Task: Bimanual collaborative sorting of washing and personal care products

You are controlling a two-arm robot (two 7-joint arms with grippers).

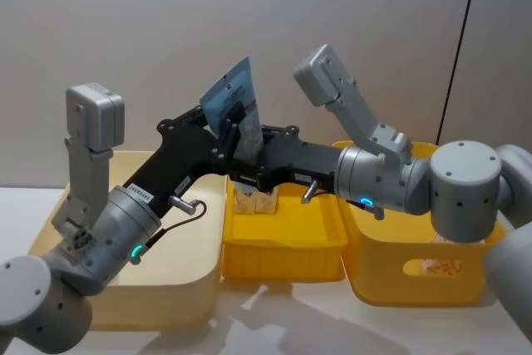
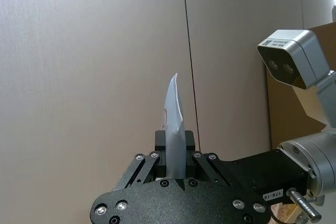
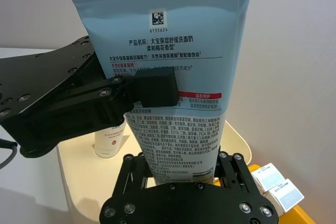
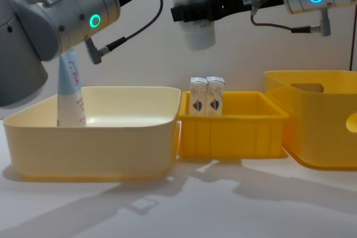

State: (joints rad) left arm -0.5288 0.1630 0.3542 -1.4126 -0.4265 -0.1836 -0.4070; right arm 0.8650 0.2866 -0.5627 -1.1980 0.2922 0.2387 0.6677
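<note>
Center of the head view: a tall pale blue plastic squeeze tube (image 1: 234,99) stands upright, pinched by both the left claw (image 1: 223,132) and right claw (image 1: 246,145), above the small yellow plastic tray (image 1: 283,248).

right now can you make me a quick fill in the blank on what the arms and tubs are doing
1. Both the left gripper and the right gripper are shut on one pale blue ____.
2. The held tube hangs above the small ____ tub.
3. Two white cartons stand ____ in that tub.
4. Another tube stands in the ____ tub.

Missing words: tube; yellow; side by side; cream
</note>
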